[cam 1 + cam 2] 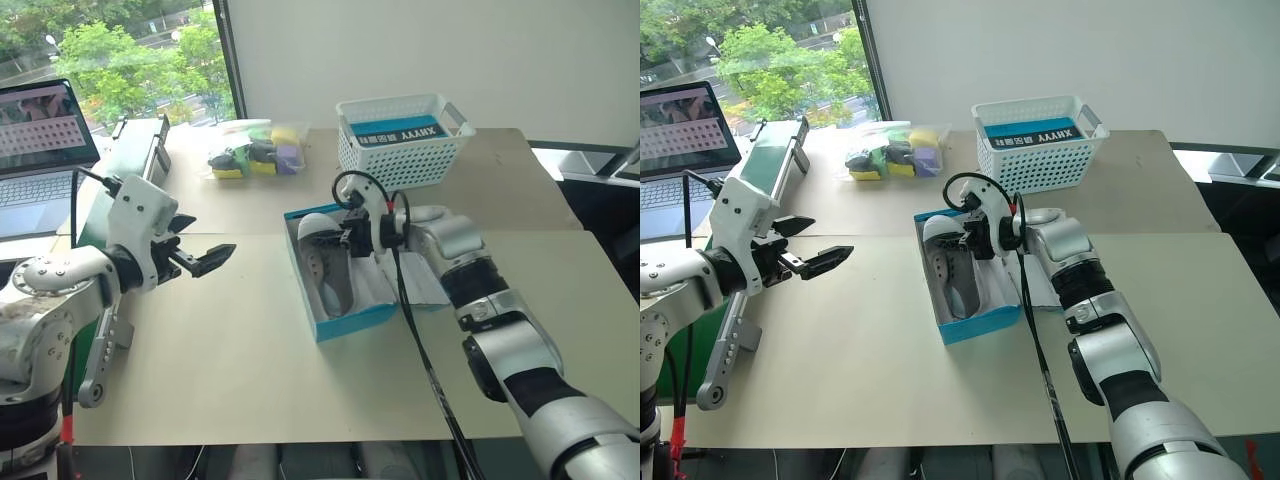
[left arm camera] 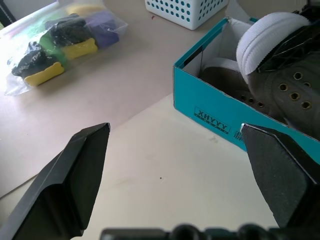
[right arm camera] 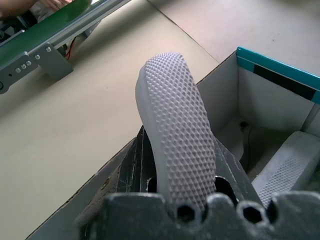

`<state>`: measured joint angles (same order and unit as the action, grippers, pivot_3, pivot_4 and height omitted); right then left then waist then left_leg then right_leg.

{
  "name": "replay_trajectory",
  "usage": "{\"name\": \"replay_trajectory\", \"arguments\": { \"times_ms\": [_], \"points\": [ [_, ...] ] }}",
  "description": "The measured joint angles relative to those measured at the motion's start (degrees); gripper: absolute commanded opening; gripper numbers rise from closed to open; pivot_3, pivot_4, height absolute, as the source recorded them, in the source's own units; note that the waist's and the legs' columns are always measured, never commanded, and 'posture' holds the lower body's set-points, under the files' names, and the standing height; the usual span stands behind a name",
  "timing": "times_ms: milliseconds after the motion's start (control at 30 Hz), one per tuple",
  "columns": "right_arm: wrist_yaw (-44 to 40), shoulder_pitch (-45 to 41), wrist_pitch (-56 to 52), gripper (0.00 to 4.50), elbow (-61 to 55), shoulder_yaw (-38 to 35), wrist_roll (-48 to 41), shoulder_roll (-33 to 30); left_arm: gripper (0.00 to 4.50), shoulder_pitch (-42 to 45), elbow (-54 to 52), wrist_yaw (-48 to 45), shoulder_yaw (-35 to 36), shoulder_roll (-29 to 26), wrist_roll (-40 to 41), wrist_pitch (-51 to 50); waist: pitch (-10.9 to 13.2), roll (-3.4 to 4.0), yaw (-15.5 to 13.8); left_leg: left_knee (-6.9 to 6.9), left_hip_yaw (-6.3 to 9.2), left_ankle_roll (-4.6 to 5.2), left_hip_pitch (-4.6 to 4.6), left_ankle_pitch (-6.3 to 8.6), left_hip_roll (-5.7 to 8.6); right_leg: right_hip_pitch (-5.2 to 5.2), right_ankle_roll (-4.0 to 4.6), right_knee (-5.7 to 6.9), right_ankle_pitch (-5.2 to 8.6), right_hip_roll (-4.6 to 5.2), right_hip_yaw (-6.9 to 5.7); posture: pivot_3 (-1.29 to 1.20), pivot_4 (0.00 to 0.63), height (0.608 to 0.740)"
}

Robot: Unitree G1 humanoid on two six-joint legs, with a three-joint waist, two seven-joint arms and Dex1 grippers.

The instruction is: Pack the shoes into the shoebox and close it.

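1. My left gripper (image 1: 205,260) hangs above the table (image 1: 250,370) with its fingers spread wide, nothing between them, well apart from the box.
2. My right gripper (image 1: 345,240) is pinched on a shoe (image 3: 175,135), holding it over the far end of the box (image 1: 350,322).
3. The blue box sits open mid-table; the other shoe (image 1: 330,280) lies inside it.
4. Behind stand a white basket (image 1: 400,150) and a bag (image 1: 255,150) of small coloured items.
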<state>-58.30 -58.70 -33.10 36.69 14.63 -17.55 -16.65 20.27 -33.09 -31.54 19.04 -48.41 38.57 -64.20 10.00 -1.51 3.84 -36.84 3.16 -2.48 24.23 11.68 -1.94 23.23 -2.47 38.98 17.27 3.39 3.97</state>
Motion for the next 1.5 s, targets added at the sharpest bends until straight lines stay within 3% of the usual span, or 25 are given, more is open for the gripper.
{"name": "replay_trajectory", "arguments": {
  "times_ms": [267,367,500,667,867,933,1100,1267,1500],
  "points": [
    [-0.2,-1.7,7.9,0.25,11.6,1.1,6.0,3.7,4.5,-0.4,-4.2,-4.3,1.1,-2.9,10.1,-3.6,0.0,-0.01,0.1,0.0,-0.01,-0.01,-0.2,0.0,0.0,-0.18,0.0,0.01,0.0,0.0,0.01,0.0,0.15,0.74],
    [2.2,-3.3,13.2,0.25,17.5,2.1,9.6,5.2,4.5,-1.4,-5.0,-5.0,1.1,-4.1,11.9,-3.8,0.0,-0.03,0.0,0.02,0.02,-0.02,-0.69,0.01,0.0,-0.69,0.0,-0.08,0.01,0.0,-0.02,0.0,0.15,0.74],
    [8.5,-3.8,21.5,0.25,22.6,3.9,15.2,7.4,4.5,-2.6,-5.9,-5.2,1.1,-5.2,13.7,-3.8,-0.2,-0.35,0.0,0.12,0.01,-0.03,-1.64,0.03,-0.01,-1.72,0.0,-0.35,0.04,-0.02,-0.02,0.0,0.15,0.74],
    [21.8,-3.5,33.8,0.25,24.7,14.4,29.2,8.4,4.5,-2.9,-6.7,-5.2,1.0,-6.3,15.6,-3.7,-0.4,-0.47,-0.1,0.55,0.03,-0.04,-3.27,0.04,-0.02,-3.16,-0.29,-1.02,0.3,-0.05,-0.02,0.0,0.15,0.74],
    [27.5,-3.3,36.6,0.25,24.7,17.9,36.4,8.7,4.5,-3.0,-6.6,-5.1,0.7,-7.1,15.8,-3.5,-0.7,-0.85,-0.3,0.53,0.07,-0.06,-3.46,-0.02,-0.01,-3.27,-0.25,-0.99,0.26,-0.06,0.03,0.0,0.15,0.74],
    [28.0,-3.0,36.6,1.24,24.3,18.1,37.2,8.9,4.5,-2.9,-6.6,-5.1,0.1,-7.1,16.0,-3.3,-0.8,-0.87,-0.3,0.54,0.09,-0.06,-3.5,-0.03,-0.02,-3.28,-0.24,-0.98,0.25,-0.09,0.05,0.0,0.15,0.74],
    [26.6,-1.9,35.9,2.75,20.5,17.1,38.7,8.6,4.5,-2.8,-6.6,-5.3,-1.9,-7.1,16.1,-2.4,-0.8,-0.88,-0.4,0.62,0.1,-0.05,-3.19,-0.03,-0.01,-3.11,0.1,-0.99,0.07,-0.08,0.06,0.0,0.15,0.74],
    [21.0,0.2,29.7,4.45,13.8,11.4,35.5,7.7,4.5,-2.4,-6.4,-5.4,-3.3,-7.1,16.0,-2.0,-0.8,-0.97,-1.2,0.95,0.13,-0.08,-2.77,0.05,-0.01,-2.82,0.11,-1.14,0.09,-0.05,0.01,0.0,0.15,0.74],
    [11.1,6.2,-1.1,4.45,-5.7,-3.9,17.9,8.3,4.5,-1.6,-5.9,-5.4,-6.2,-6.3,15.9,-0.4,-0.8,-0.85,-1.0,0.94,0.1,-0.12,-0.83,0.13,-0.07,-0.78,0.17,-0.69,0.11,-0.06,0.01,0.0,0.15,0.74]
  ]
}}
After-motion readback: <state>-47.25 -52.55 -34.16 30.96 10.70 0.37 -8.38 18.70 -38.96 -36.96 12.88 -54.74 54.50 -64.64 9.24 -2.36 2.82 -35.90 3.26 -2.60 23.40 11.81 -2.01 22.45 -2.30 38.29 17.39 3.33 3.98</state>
